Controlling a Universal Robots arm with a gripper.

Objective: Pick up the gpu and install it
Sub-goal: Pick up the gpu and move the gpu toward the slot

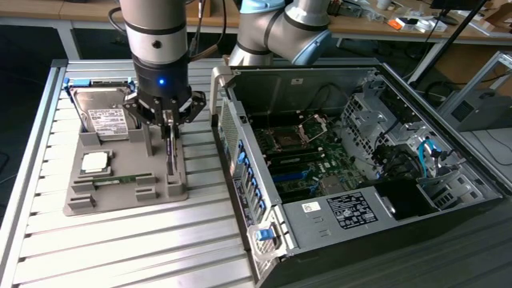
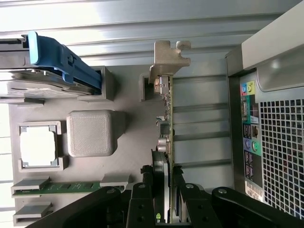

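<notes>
The gpu, a thin green-brown card with a silver bracket, stands on edge at the side of the grey holder tray nearest the case. My gripper reaches straight down onto its top edge. In the wrist view the black fingers press against both faces of the gpu, so the gripper is shut on it. The card's lower edge still looks level with the tray, and its bracket points away from the camera.
The tray also holds a silver hard drive with a blue clip, a processor chip and a green memory stick. The open computer case lies at the exterior view's right, motherboard exposed, its perforated rear panel close beside the gpu.
</notes>
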